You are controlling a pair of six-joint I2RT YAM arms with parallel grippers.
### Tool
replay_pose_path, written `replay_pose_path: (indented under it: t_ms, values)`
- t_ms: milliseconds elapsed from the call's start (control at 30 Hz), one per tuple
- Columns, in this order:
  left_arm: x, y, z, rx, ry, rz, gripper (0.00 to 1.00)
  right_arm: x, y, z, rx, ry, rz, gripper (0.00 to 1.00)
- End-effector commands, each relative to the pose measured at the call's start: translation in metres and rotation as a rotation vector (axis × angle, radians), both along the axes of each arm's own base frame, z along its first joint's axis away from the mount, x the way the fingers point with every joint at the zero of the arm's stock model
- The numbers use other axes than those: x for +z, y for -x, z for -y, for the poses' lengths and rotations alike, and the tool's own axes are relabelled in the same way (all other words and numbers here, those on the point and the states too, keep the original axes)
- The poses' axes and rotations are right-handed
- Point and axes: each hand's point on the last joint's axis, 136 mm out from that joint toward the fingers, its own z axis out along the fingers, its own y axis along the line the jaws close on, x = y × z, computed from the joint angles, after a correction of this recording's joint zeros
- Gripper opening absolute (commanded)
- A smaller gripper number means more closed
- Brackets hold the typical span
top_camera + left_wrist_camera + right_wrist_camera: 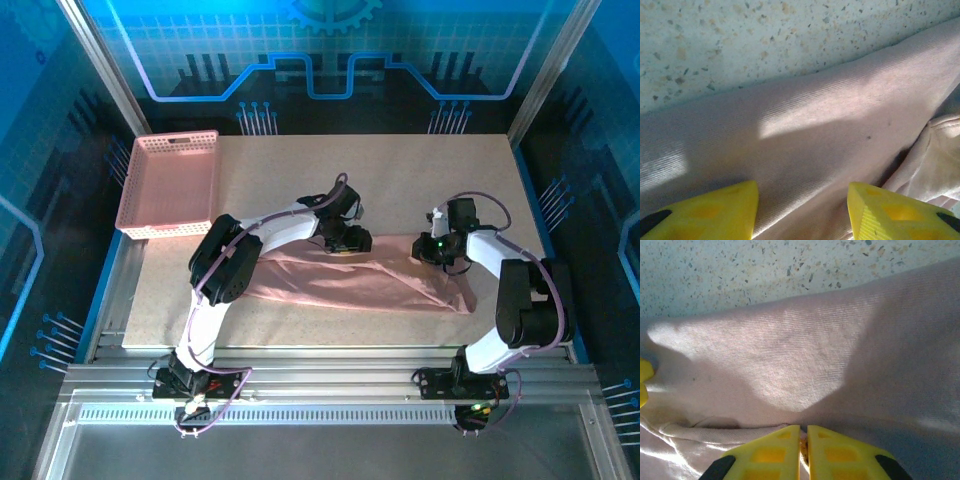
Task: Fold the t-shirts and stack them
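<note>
Currently the t-shirt (340, 285) lies as a long, bunched band across the near half of the table (400, 170), well apart from the basket (170, 185) at the far left corner. Left gripper (802, 192) — jaws apart, with fabric between them, at the band's far edge. Right gripper (803, 429) — fingers pressed together, pinching a fold of the t-shirt near its right end.

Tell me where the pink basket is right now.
In the top view, the basket sits at the table's far left corner, beyond and left of the t-shirt, not touching it.
</note>
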Motion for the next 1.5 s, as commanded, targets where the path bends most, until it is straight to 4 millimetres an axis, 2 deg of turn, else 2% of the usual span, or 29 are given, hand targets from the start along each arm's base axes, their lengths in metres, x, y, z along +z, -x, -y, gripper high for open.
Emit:
replay_pose_path:
  t_ms: [0, 200, 300, 467, 633, 933, 1000, 1067, 1167, 1233, 1300, 1367, 1467]
  values:
    - [0.015, -0.001, -0.004, 0.018, 0.031, 0.011, 0.51, 0.009, 0.004, -0.007, 0.030, -0.003, 0.017, 0.10]
    - [0.015, 0.001, -0.005, 0.015, 0.036, 0.016, 0.51, 0.022, 0.005, -0.022, 0.069, -0.016, 0.047, 0.00]
    - [0.016, 0.001, -0.006, 0.021, 0.040, 0.016, 0.51, 0.032, 0.011, -0.035, 0.117, -0.025, 0.064, 0.00]
    - [0.021, -0.002, -0.008, 0.034, 0.049, 0.027, 0.51, 0.045, 0.036, -0.067, 0.215, -0.093, 0.067, 0.00]
    - [0.025, -0.005, -0.009, 0.043, 0.058, 0.032, 0.51, 0.033, 0.073, -0.092, 0.304, -0.106, 0.003, 0.00]
    - [0.019, -0.003, -0.010, 0.043, 0.054, 0.019, 0.51, 0.014, 0.121, -0.103, 0.326, -0.109, -0.104, 0.02]
    - [0.018, -0.003, -0.009, 0.042, 0.058, 0.012, 0.51, 0.009, 0.128, -0.102, 0.323, -0.102, -0.141, 0.10]
    - [0.018, -0.002, -0.009, 0.040, 0.061, 0.009, 0.51, 0.014, 0.130, -0.103, 0.328, -0.110, -0.144, 0.21]
    - [0.023, 0.000, -0.004, 0.022, 0.069, 0.012, 0.51, 0.041, 0.121, -0.098, 0.298, -0.115, -0.066, 0.31]
    - [0.029, 0.002, 0.001, 0.003, 0.075, 0.019, 0.51, 0.055, 0.111, -0.083, 0.225, -0.092, -0.014, 0.42]
    - [0.034, 0.007, 0.009, -0.027, 0.080, 0.029, 0.51, 0.058, 0.101, -0.058, 0.114, -0.026, -0.010, 0.44]
    - [0.038, 0.013, 0.020, -0.063, 0.085, 0.039, 0.52, 0.051, 0.090, -0.033, 0.007, 0.043, -0.039, 0.42]
    - [0.040, 0.024, 0.039, -0.113, 0.108, 0.024, 0.52, 0.031, 0.070, -0.021, -0.055, 0.061, -0.100, 0.31]
